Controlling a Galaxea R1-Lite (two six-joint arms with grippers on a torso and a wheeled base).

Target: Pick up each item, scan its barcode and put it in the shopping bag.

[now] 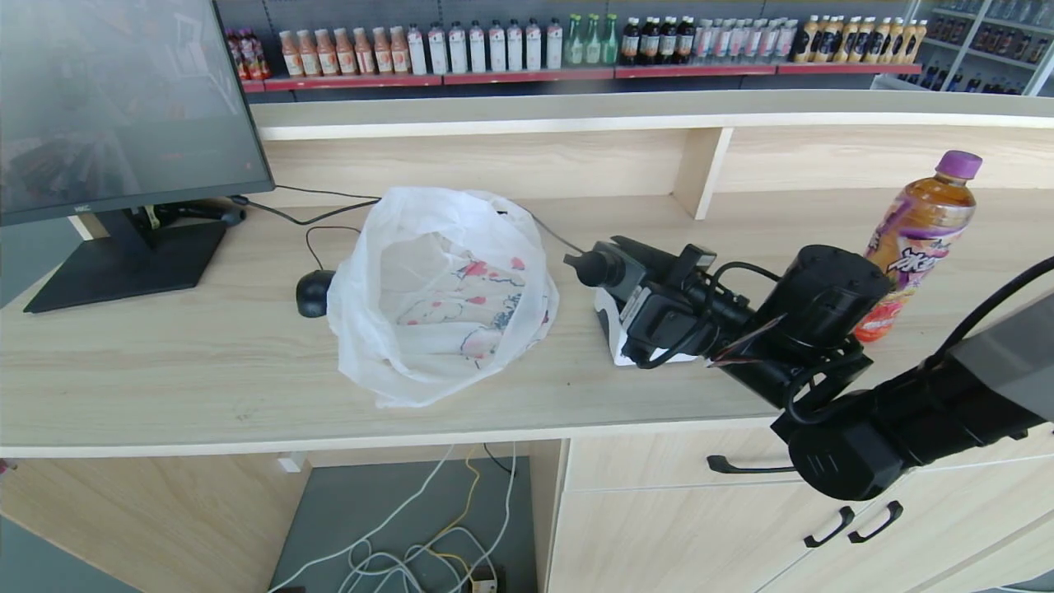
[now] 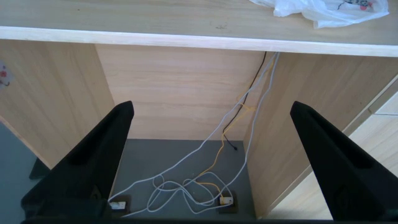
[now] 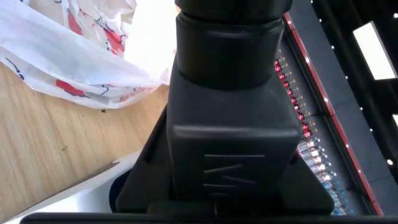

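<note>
Sitting mid-counter (image 1: 206,362), the white shopping bag (image 1: 440,296) slumps with its mouth open upward, red and blue print showing through the thin plastic. Take the bag as the centre of the dial and the back wall as twelve. A black mouse (image 1: 313,292) lies just beside it at nine o'clock. A monitor (image 1: 123,99) on a black stand sits at ten, well apart.

At three o'clock, near the bag, stands a white-and-black scanner (image 1: 616,338). The right gripper (image 1: 626,284) hangs directly over it, with its arm coming in from about four o'clock. That gripper is partly closed on a black object.

The bottle (image 1: 918,239) — amber drink, purple cap — stands upright on the counter at two o'clock. It is well apart from the bag and on the far side of the right arm.

The left gripper (image 2: 211,106) hangs in front of the counter's front edge, spread wide open. It faces the recess under the counter, where white and yellow cables (image 2: 186,186) trail onto a dark floor. A corner of the bag (image 2: 323,9) lies beyond it on the countertop.

At twelve o'clock, rows of drinks line a red-edged shelf (image 1: 527,77).
</note>
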